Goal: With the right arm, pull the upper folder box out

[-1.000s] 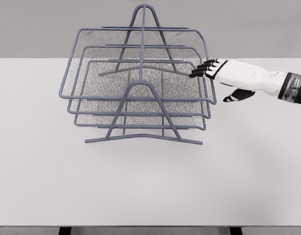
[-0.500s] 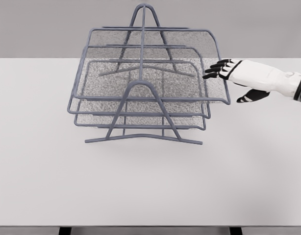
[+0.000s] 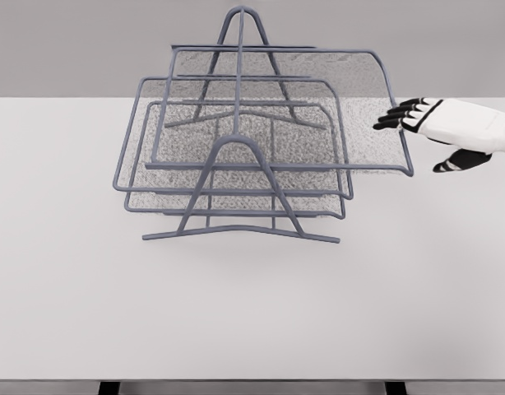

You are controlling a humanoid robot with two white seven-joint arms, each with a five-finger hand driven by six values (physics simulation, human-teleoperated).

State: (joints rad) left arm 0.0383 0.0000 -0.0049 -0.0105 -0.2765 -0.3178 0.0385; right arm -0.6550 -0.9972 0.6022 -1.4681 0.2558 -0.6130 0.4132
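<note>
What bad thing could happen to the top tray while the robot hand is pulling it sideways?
The top tray already sticks far out of the wire rack toward the right hand. Pulled much further, it might slip off its rails and drop onto the table. The fingertips only hook its right rim, so they might slip off. A snag could also drag the rack.

We saw the right hand cut off at the picture's right edge, its wrist hidden.
</note>
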